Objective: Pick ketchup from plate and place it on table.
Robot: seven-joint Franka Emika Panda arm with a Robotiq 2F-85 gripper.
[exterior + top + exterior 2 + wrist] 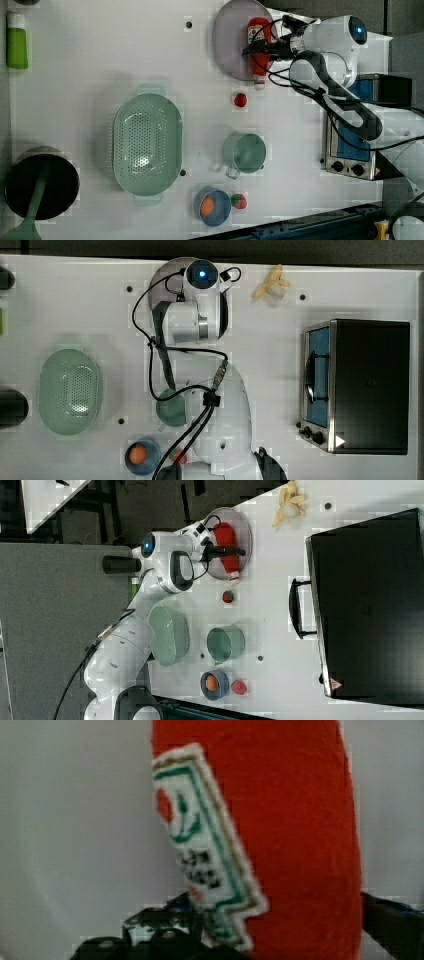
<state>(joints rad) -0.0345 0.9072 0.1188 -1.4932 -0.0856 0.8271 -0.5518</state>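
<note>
Ketchup, in a small slim red bottle [259, 50] with a white cap end, lay flat on the large round pale greyish-lilac plate [229, 40] near the far edge of the broad white table [90, 60], its cap reaching just past the plate's rim. We saw the white robot arm's black gripper [260, 48] down over the bottle's middle, jaws closed in on either side of the red body and clamped on it. In the wrist view we saw the bottle's [280, 820] green-edged white label close up between the dark fingers [395, 925].
</note>
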